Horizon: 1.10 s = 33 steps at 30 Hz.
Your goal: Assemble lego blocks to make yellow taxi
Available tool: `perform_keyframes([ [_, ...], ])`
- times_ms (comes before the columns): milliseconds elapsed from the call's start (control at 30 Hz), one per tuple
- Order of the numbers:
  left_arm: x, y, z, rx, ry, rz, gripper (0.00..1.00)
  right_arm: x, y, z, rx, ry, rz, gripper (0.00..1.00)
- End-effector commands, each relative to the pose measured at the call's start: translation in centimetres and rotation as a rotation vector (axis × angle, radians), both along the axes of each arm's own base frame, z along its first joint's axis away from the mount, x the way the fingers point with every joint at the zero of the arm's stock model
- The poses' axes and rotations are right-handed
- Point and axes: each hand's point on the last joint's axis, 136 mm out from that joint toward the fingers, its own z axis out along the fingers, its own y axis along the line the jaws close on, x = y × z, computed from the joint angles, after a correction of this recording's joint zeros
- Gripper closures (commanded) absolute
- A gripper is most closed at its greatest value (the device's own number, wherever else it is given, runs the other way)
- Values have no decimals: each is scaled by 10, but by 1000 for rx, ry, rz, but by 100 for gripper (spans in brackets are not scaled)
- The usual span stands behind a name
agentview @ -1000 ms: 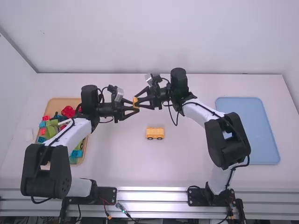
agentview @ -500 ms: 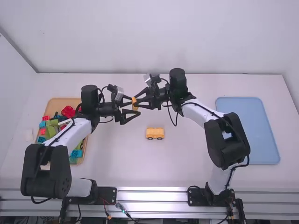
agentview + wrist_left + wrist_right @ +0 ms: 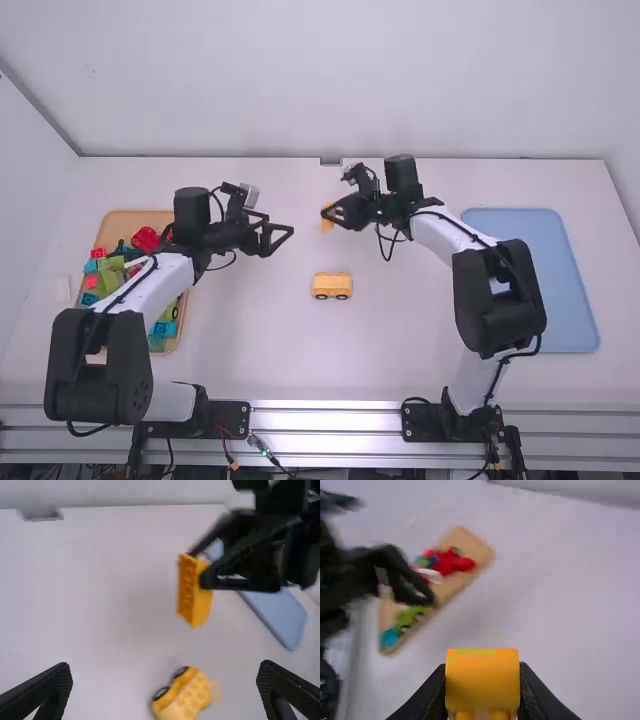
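Orange block (image 3: 327, 224) btwn R fingers (image 3: 340, 207), prob. above tbl (image 3: 245, 345); yellow car (image 3: 332, 286) nearby.

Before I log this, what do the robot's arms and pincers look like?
The left arm and right arm share white links, bulky black joints and thin black cables looping. The left pincer and right pincer are black, each with two tapering fingers.

- White desk (image 3: 270, 350): level, supporting the items below.
- Wheeled yellow piece (image 3: 332, 285): directly on desk, wheels at its near side.
- Tan tray (image 3: 127, 221): well left of the yellow piece.
- Blue tray (image 3: 525, 280): well right of it.
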Motion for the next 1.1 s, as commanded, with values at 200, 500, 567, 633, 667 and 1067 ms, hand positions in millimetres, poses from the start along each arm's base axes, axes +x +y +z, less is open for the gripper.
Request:
perform_keyframes([
  [200,22,33,-7,102,-27,175,1,-30,-95,-23,-822,-111,148,82],
  [500,19,32,-12,187,-88,113,1,-82,-115,-39,-1056,-122,550,82],
  [567,17,32,-15,211,-97,94,1,-91,-117,-45,-1063,-136,641,87],
  [633,17,32,-16,216,-97,91,1,-98,-119,-53,-1062,-140,693,87],
  [667,16,32,-16,216,-94,90,1,-101,-121,-58,-1061,-139,714,85],
  [1067,16,32,-16,215,-95,90,1,-111,-114,-115,-1005,-97,752,75],
])
